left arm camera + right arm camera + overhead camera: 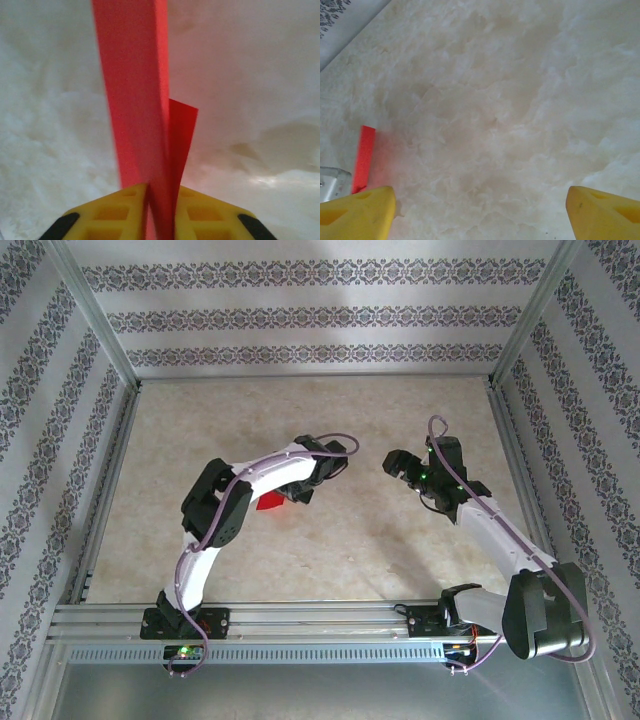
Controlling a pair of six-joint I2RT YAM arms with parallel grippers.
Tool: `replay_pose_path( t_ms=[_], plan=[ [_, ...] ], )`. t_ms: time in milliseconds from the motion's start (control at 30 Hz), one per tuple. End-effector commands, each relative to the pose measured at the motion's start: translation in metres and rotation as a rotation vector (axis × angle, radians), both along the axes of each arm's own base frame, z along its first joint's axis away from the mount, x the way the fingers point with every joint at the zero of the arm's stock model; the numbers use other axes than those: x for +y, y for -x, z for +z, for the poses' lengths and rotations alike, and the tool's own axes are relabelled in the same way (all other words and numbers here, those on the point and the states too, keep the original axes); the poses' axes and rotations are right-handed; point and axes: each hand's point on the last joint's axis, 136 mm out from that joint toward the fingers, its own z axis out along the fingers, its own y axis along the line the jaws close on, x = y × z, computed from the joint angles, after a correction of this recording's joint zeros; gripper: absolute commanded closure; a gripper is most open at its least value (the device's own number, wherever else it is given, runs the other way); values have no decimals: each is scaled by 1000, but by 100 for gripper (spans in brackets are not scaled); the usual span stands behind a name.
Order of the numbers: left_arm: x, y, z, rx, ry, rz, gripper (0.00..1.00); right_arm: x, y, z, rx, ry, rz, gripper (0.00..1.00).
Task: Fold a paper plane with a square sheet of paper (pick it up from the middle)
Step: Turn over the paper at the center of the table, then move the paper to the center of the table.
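The paper plane [135,100] is a narrow folded piece of bright red paper. It stands upright between the yellow fingers [120,205] of my left gripper [161,189], and its layers fill the narrow gap between the jaws. A smaller red flap [182,130] sticks out to the right. From above, a red corner of the paper plane [268,504] peeks out under the left arm, beside the left gripper [298,492]. My right gripper [400,464] hovers to the right, apart from the paper, wide open and holding nothing. In its wrist view the right gripper [480,196] looks down on bare table, with a strip of the paper plane [365,157] at the far left.
The table [330,560] is pale marbled stone, fenced by aluminium rails [300,615] at the near edge and patterned walls [300,320] on three sides. A grey metal part [332,182] shows at the left edge of the right wrist view.
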Motion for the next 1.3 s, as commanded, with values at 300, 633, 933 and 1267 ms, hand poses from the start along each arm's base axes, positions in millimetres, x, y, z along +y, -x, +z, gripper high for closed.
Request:
replay_pose_path(
  t_ms=[300,633,933,1267],
  plan=[
    [-66,0,48,3,666,60,50,21,0,-19,73,-55,55,14],
    [45,-10,81,-287,913,371,19,168,7,-35,161,-64,399,31],
    [113,15,80,-437,936,506,1,281,25,-52,222,-119,609,42],
    [127,19,76,-451,926,547,0,313,21,-89,310,-106,652,44]
  ],
)
